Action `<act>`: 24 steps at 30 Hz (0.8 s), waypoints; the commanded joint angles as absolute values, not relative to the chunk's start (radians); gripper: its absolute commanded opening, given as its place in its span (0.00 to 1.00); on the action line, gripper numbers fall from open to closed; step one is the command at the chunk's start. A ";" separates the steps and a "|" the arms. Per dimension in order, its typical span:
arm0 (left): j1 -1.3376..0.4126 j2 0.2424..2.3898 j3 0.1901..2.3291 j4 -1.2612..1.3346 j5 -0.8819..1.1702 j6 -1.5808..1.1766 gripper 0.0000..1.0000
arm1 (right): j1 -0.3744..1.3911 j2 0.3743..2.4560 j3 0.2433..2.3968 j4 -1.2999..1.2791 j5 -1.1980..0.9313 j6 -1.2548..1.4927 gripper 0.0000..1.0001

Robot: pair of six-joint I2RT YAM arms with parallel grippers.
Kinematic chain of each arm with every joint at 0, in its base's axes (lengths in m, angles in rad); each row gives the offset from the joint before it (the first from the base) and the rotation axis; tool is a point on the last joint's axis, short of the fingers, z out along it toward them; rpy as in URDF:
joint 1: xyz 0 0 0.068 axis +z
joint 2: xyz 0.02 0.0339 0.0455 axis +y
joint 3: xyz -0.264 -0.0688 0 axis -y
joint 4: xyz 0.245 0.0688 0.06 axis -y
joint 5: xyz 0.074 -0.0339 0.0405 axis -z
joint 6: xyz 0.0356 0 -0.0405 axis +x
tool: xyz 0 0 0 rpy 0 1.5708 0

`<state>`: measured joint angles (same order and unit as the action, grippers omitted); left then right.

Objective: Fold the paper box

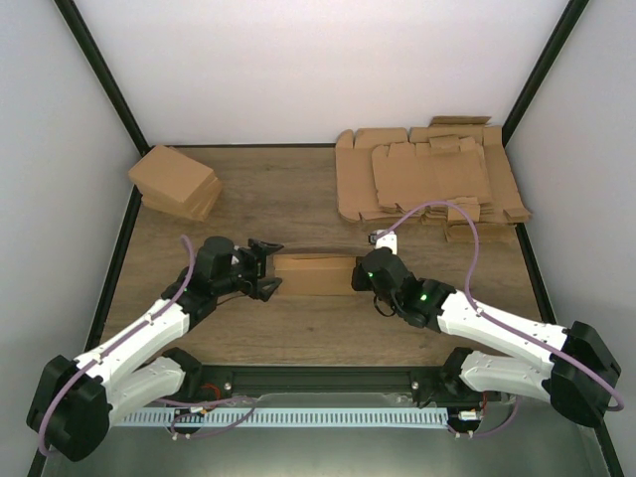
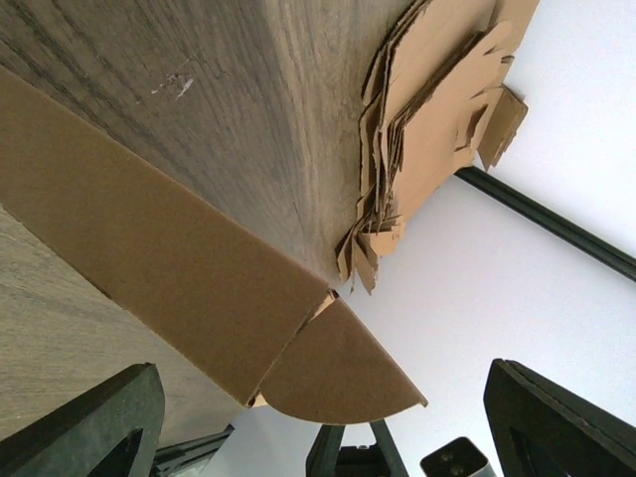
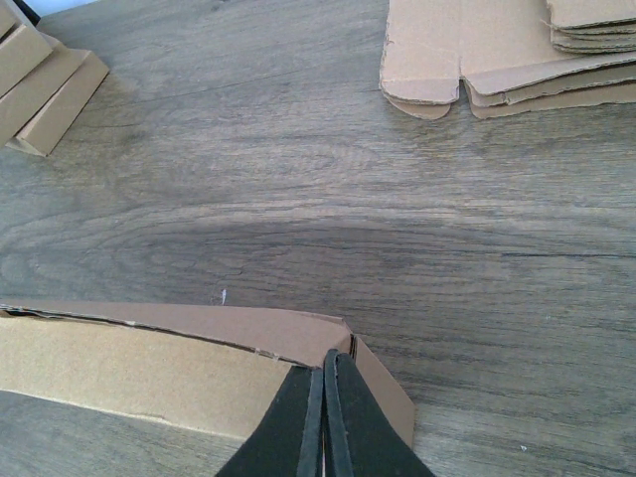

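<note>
The paper box (image 1: 313, 273) lies partly folded in the middle of the table, a long brown cardboard shape. My left gripper (image 1: 266, 270) is open at its left end. In the left wrist view the black fingers (image 2: 89, 427) stand wide apart, and the box's side wall (image 2: 149, 258) and a rounded end flap (image 2: 338, 373) lie ahead of them, untouched. My right gripper (image 1: 363, 270) is at the box's right end. In the right wrist view its fingers (image 3: 325, 417) are shut together, tips pressed against the box's corner (image 3: 338, 333) where an end flap (image 3: 383, 383) bends down.
A thick pile of flat cardboard sheets (image 1: 427, 174) lies at the back right, also in the right wrist view (image 3: 497, 50). A pile of compact folded cartons (image 1: 177, 182) sits at the back left. Black frame posts stand at the corners.
</note>
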<state>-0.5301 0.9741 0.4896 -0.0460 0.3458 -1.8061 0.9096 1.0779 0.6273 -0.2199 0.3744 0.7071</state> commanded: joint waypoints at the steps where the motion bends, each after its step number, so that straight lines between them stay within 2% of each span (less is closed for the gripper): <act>1: -0.537 0.982 0.508 -0.048 0.339 -1.815 0.89 | 0.930 1.128 0.577 -0.431 0.274 0.708 0.01; 15: -0.538 0.977 0.480 -0.061 0.313 -1.842 0.59 | 0.930 1.128 0.575 -0.432 0.270 0.710 0.01; 21: -0.541 0.983 0.469 -0.076 0.309 -1.840 0.38 | 0.930 1.134 0.570 -0.425 0.262 0.710 0.01; 24: -0.543 0.986 0.468 -0.084 0.305 -1.838 0.33 | 0.930 1.138 0.569 -0.423 0.259 0.710 0.01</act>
